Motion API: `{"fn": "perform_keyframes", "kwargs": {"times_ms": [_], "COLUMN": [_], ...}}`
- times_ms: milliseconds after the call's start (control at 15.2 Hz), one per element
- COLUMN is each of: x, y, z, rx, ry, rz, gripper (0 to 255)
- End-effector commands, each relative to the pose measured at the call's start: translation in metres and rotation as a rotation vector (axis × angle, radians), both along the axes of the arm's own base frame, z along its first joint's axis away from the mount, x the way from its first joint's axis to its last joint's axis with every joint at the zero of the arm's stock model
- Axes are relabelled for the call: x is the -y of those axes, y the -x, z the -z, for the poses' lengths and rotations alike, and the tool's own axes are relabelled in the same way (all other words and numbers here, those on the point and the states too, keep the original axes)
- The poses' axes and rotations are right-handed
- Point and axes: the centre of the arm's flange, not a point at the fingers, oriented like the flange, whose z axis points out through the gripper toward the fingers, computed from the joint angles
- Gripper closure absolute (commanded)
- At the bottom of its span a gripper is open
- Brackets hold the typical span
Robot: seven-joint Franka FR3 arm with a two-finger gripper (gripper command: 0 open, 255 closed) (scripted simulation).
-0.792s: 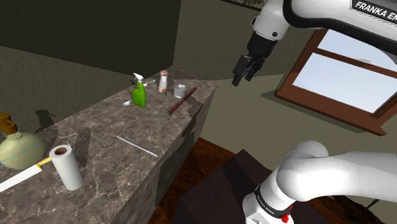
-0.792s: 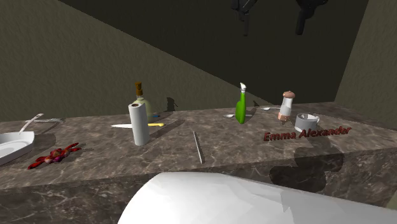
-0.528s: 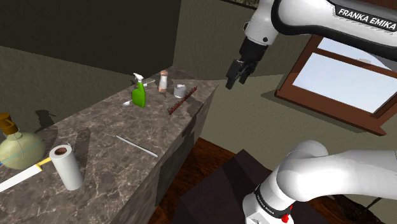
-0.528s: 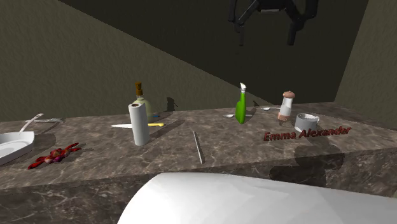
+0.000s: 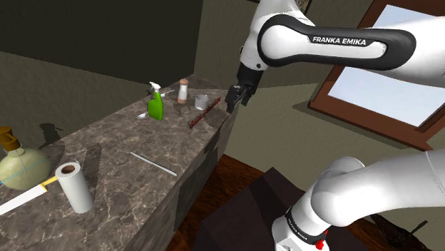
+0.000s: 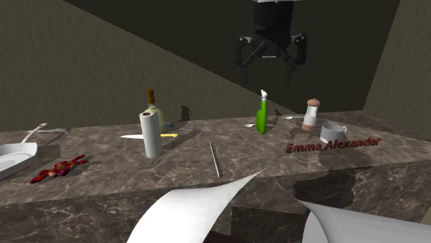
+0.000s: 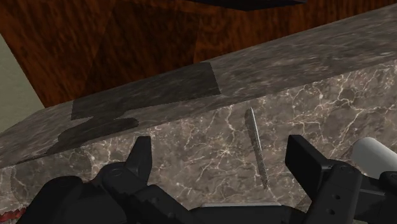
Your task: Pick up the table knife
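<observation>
The table knife (image 5: 153, 163) lies flat on the marble counter (image 5: 121, 135) near the paper towel roll (image 5: 74, 187). It is thin and grey, handle hard to tell from blade. The gripper (image 6: 273, 72) hangs above, fingers spread wide, clasping nothing.

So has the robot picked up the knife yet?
Not yet. Done: nothing, the table knife lies flat on the counter, untouched. In hand: the gripper hangs open and empty, up in the air by the counter, and the wrist view looks down at the knife. Left: come down over the knife, shut the fingers on it and lift it.
</observation>
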Motion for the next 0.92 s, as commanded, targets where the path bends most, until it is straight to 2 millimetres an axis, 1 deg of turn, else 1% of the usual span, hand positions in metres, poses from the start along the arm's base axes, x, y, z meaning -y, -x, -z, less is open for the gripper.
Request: {"fn": "perform_keyframes", "kwargs": {"times_ms": [0,858], "x": [-0.010,-0.077], "y": [-0.015,-0.109], "z": [0.019,0.150], "rx": [-0.005,-0.049], "ry": [0.000,0.003], "rz": [-0.018,-0.130], "gripper": [0,0]}}
